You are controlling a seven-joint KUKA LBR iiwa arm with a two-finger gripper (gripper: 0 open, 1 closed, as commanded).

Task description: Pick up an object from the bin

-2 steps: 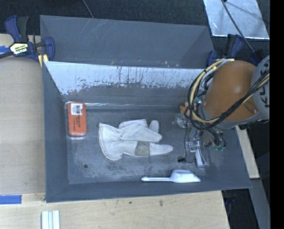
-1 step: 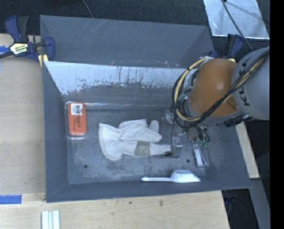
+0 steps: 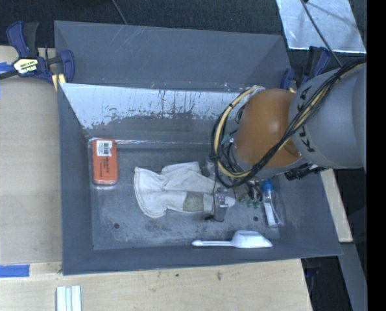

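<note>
My gripper [image 3: 215, 207] is low in the bin, right of centre, under the arm's orange cover. Its fingers rest at the right end of a crumpled white cloth [image 3: 165, 190] that lies spread across the middle of the floor. A darker grey patch of the cloth sits right beside the fingertips. Whether the cloth is pinched between them is hidden. A white plastic scoop [image 3: 239, 241] lies just in front of the gripper near the front wall.
An orange rectangular block [image 3: 104, 162] with a white label lies at the left of the floor. A blue-and-silver tool [image 3: 268, 206] lies at the right, partly under the arm. The arm and cables cover the right part of the bin.
</note>
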